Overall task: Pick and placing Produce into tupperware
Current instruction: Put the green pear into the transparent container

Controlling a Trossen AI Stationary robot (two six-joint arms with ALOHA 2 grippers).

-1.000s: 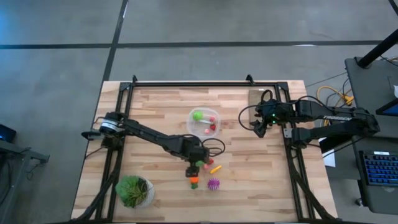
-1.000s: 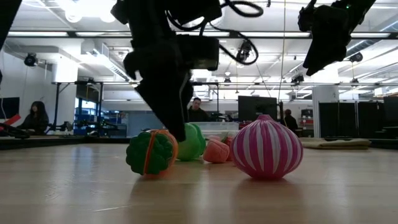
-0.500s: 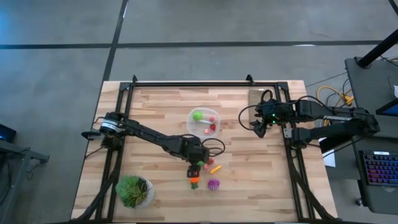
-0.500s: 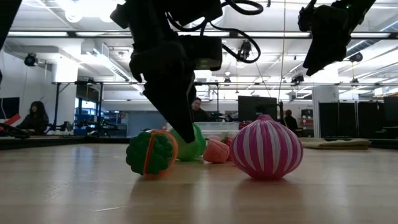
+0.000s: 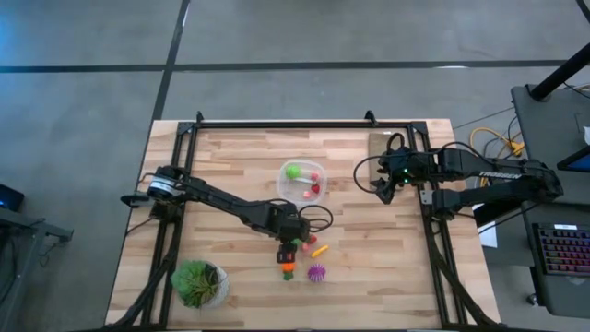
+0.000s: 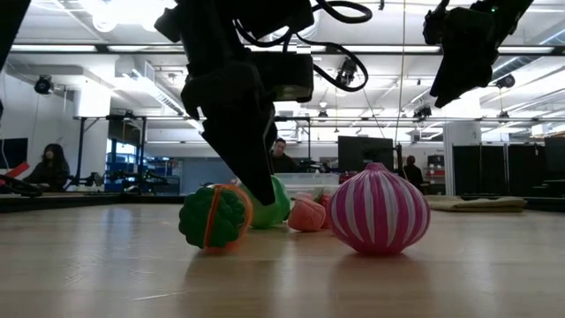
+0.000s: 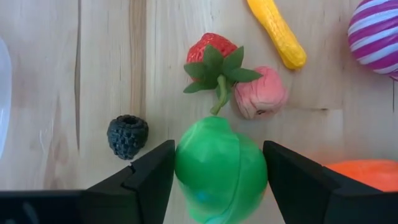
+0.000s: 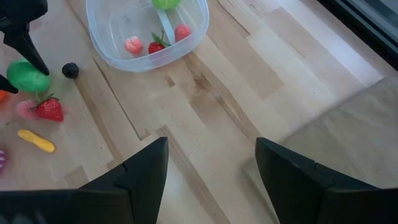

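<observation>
Produce on table: seven loose pieces in a cluster near the table's front middle — green pear-shaped fruit (image 7: 220, 167), strawberry (image 7: 211, 55), pink peach-like piece (image 7: 261, 93), yellow piece (image 7: 277, 32), dark berry (image 7: 127, 135), purple striped ball (image 6: 378, 212), green-and-orange piece (image 6: 214, 216).
Produce in container: four visible — one green (image 5: 293, 171), one red, two pink (image 8: 133, 44).
Tupperware: one, clear (image 8: 112, 46), at mid-table, just beyond the loose cluster.
Left gripper: (image 7: 217, 171) down over the cluster, fingers narrowed onto the two sides of the green fruit, which sits between them against the wood.
Right gripper: (image 8: 211, 165) raised at the table's right side, well apart from the produce, jaws parted, holding nothing.
Other items: one potted leafy plant (image 5: 198, 282) at the front left corner; one brown cloth (image 5: 380, 148) at the far right edge.
Surface: pale wooden plank tabletop (image 5: 230, 157) in a black frame.
Room: grey concrete floor; an open workshop with ceiling lights, monitors, and people seated in the background.
Change: left fingers have drawn in from wide apart to the green fruit's flanks; right arm unmoved.
</observation>
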